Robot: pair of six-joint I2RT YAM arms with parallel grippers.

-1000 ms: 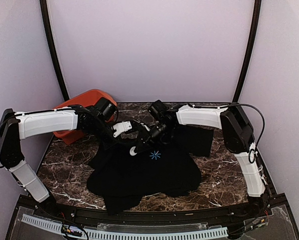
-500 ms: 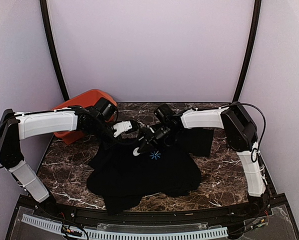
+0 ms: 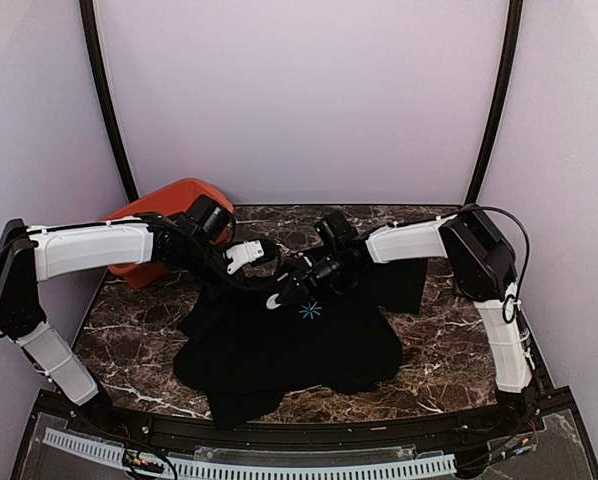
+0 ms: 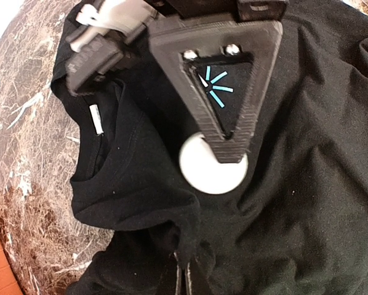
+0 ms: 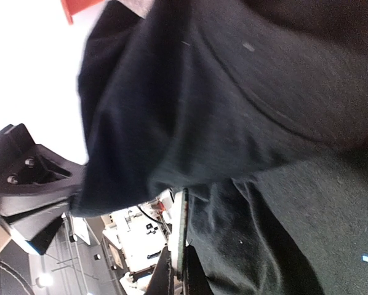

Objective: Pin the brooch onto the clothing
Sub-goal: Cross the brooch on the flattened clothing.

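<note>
– The T-shirt (image 3: 309, 345)?
– Spread on the table (image 3: 129, 335), one raised fold pinched in the left claw (image 4: 185, 281), which is closed tight on it.
– And the brooch (image 4: 201, 177)?
– Clamped at the tips of the right claw (image 5: 175, 273), above the chest (close to the starburst print (image 3: 311, 310)). Orange tub (image 3: 169, 200) behind.

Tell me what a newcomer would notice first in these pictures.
A black T-shirt lies crumpled in the middle of the dark marble table, with both arms meeting over its collar. There the right gripper holds a pale round brooch just left of the light-blue starburst print, while the left gripper seems to pinch up the fabric. An orange-red bin sits at the back left corner.
</note>
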